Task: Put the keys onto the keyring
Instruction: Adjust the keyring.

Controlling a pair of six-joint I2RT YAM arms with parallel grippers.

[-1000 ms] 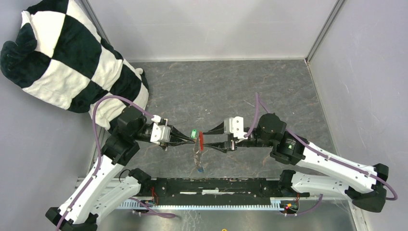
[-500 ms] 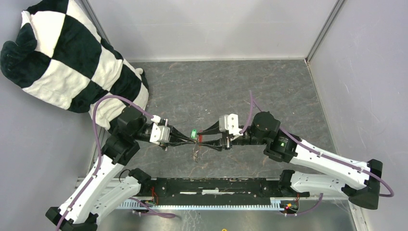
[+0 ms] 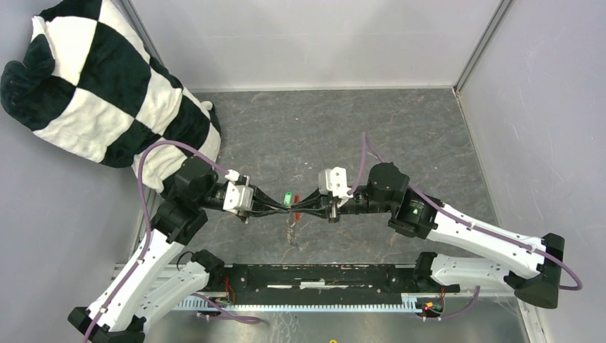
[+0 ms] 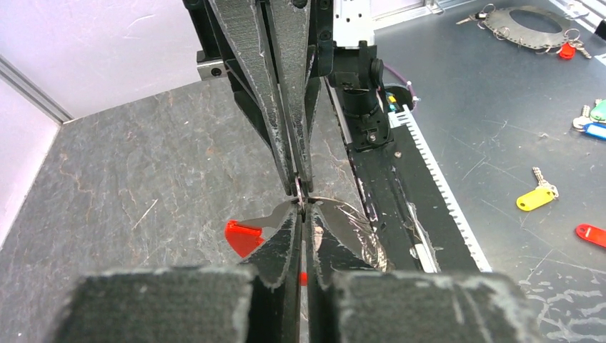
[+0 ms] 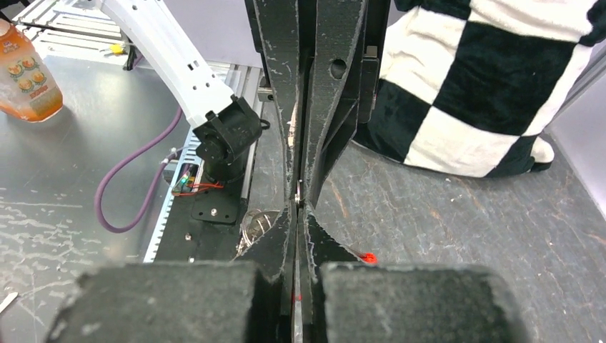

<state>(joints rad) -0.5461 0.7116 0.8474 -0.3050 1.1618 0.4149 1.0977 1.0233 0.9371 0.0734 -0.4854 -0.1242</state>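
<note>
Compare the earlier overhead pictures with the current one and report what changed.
The right gripper slid left and snapped its open jaws shut, tip to tip with the left gripper, apparently on the keyring, a thin metal ring with a red oblong plastic tag. Unchanged: the left gripper stays shut on the ring, the green-headed silver key beside its tips, the grey chain dangling.
</note>
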